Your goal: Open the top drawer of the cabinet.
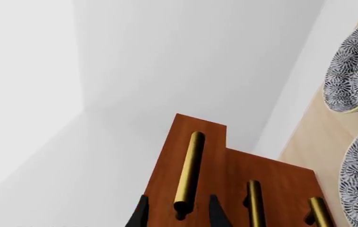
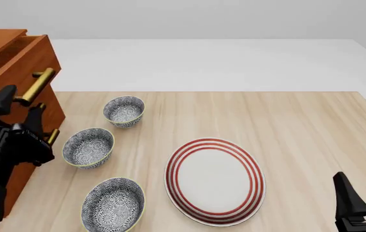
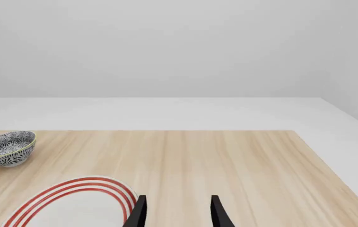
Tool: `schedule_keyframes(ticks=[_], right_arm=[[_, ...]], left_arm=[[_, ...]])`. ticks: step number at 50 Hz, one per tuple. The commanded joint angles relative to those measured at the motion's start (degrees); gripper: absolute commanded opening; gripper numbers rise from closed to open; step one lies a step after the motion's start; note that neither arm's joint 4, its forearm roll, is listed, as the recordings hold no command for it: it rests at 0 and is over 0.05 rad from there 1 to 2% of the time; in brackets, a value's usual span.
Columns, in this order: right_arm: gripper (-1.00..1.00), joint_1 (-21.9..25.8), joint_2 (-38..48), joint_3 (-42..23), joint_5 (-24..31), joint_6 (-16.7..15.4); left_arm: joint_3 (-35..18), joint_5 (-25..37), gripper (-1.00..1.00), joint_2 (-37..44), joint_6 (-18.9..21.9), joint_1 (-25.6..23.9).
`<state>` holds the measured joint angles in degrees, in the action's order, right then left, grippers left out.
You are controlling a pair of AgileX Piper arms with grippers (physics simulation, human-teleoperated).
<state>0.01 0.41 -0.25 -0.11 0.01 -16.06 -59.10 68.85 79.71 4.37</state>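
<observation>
The cabinet (image 2: 55, 108) stands at the table's left edge. Its top drawer (image 2: 15, 60) sticks out a little past the two drawers below; it also shows in the left wrist view (image 1: 166, 170). My left gripper (image 2: 21, 101) is open. Its fingers sit either side of the lower end of the drawer's brass handle (image 2: 37, 82), with a gap on both sides. The left wrist view shows the same: the gripper (image 1: 179, 215) straddles the handle (image 1: 188, 170). My right gripper (image 2: 365, 186) is open and empty at the near right, far from the cabinet.
Three patterned bowls (image 2: 124, 110) (image 2: 88, 146) (image 2: 113, 202) stand in a row just right of the cabinet. A red-rimmed white plate (image 2: 215, 180) lies mid-table. The two lower drawer handles (image 1: 254, 203) (image 1: 318, 213) show beside the top one.
</observation>
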Motion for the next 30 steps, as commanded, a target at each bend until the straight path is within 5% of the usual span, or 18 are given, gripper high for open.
schedule_keyframes(ticks=[1, 15, 30], right_arm=[[1.00, 0.00, 0.01, 0.00, 0.00, 0.00], [1.00, 0.00, 0.00, 0.00, 0.00, 0.00], [1.00, 0.00, 0.01, 0.00, 0.00, 0.01]], left_arm=[[-0.82, 0.76, 1.00, -1.70, 0.15, -0.43], [4.63, 8.36, 1.00, -14.87, 1.00, -2.05], [7.55, 29.33, 1.00, -39.44, 1.18, -4.19]])
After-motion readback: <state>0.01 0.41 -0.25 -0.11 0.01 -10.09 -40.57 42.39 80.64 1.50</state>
